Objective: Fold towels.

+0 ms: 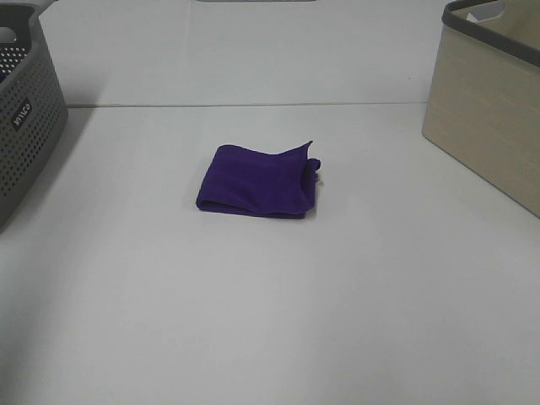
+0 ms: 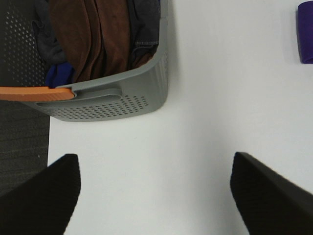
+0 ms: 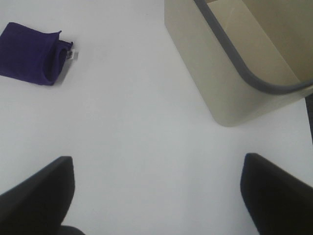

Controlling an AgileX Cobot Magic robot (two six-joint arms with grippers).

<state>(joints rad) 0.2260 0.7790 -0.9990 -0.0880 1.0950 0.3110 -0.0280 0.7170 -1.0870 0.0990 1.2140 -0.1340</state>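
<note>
The deep purple towel (image 1: pixel 256 181) lies folded into a small rectangle at the middle of the white table, with one corner sticking up at its far right and a small white tag (image 1: pixel 318 177) at its right edge. It also shows in the right wrist view (image 3: pixel 33 53) and as a sliver in the left wrist view (image 2: pixel 305 32). Neither arm shows in the high view. My left gripper (image 2: pixel 154 196) is open and empty above bare table beside the grey basket. My right gripper (image 3: pixel 156 196) is open and empty above bare table near the beige bin.
A grey perforated basket (image 1: pixel 25 110) stands at the far left; in the left wrist view it (image 2: pixel 122 98) holds brown, dark and blue cloths. A beige bin with a grey rim (image 1: pixel 494 110) stands at the far right and looks empty in the right wrist view (image 3: pixel 230 63).
</note>
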